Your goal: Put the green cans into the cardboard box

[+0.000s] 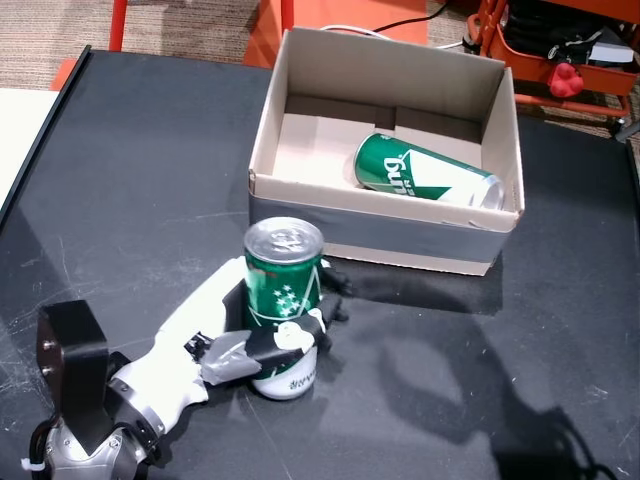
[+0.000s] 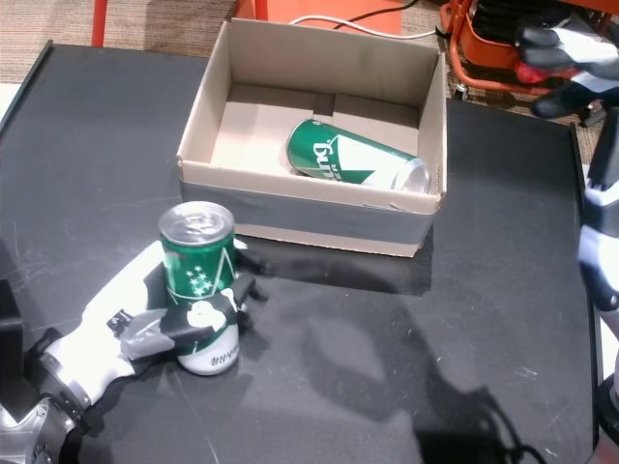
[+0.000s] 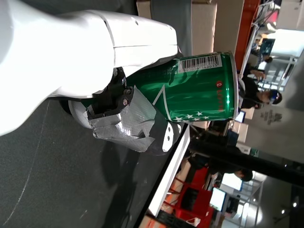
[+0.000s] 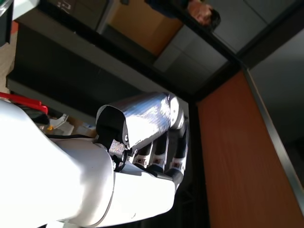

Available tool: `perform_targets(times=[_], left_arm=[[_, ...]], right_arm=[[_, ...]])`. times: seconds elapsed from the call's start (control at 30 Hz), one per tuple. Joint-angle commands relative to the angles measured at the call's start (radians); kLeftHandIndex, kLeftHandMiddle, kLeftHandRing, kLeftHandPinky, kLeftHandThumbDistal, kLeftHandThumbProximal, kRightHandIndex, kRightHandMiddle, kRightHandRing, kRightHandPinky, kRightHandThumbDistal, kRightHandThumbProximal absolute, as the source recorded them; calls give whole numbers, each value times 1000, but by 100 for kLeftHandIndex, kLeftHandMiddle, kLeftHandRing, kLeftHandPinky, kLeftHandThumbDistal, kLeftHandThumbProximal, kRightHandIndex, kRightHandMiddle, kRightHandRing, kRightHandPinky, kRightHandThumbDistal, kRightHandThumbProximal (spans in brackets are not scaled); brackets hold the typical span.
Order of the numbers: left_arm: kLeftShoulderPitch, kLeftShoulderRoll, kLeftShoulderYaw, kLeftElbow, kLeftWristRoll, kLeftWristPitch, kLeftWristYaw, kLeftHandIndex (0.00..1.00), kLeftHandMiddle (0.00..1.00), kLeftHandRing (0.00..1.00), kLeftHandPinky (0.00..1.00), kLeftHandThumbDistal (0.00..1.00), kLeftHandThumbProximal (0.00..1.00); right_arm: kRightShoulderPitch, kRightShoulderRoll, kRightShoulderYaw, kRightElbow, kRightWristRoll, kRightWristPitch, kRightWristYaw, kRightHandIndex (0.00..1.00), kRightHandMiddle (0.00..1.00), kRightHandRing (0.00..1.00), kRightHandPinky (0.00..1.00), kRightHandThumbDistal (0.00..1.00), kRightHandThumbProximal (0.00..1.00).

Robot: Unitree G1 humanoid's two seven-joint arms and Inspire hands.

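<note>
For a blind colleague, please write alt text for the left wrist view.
The left hand is closed around an upright green can standing on a black table, the picture turned on its side. Behind the can, people are in a bright room.

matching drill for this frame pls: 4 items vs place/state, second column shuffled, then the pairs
Items:
1. upright green can
2. lying green can
3. left hand
4. right hand

Places/states:
A. raised clear of the table at a head view's upper right edge, holding nothing
B. on its side inside the cardboard box
C. standing on the black table just outside the box's near wall
D. wrapped around a can's lower half

Pairs: 1-C, 2-B, 3-D, 4-A
</note>
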Motion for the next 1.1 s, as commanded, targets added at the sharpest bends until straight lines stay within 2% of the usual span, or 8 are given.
perform_targets(times=[0.0,0.1,0.17,0.33,0.43,0.53,0.8,1.07], left_arm=[[20,-11,-1,3,6,-18,15,48,60,63,54,20,0],[20,-9,-8,5,16,-32,33,49,60,64,54,21,0],[19,-5,-11,9,20,-41,39,50,62,65,56,21,0],[14,19,-26,28,54,-101,67,35,51,62,55,17,0],[7,55,-55,23,111,-173,120,31,49,63,57,14,0],[-31,103,-64,7,148,-251,170,30,50,64,59,16,0],[-235,247,-61,-26,175,-349,261,31,50,67,68,0,0],[-433,386,-105,-34,307,-480,390,14,34,51,62,0,0]], right_arm=[[-1,9,-13,-5,-24,2,-39,63,53,46,52,38,67],[4,8,-3,-15,-30,7,-55,65,54,47,51,33,77],[-4,13,-6,-1,-44,-19,-59,65,53,46,52,52,56],[-4,14,-1,9,-84,-29,-81,64,55,46,52,42,65],[-72,11,-18,111,-153,-201,-55,61,52,50,80,77,55],[-146,-10,-11,229,-170,-343,-40,59,51,53,93,59,58],[-167,15,95,270,-126,-344,-91,63,52,55,83,78,50],[-193,65,77,318,-244,-387,-184,60,51,52,72,94,65]])
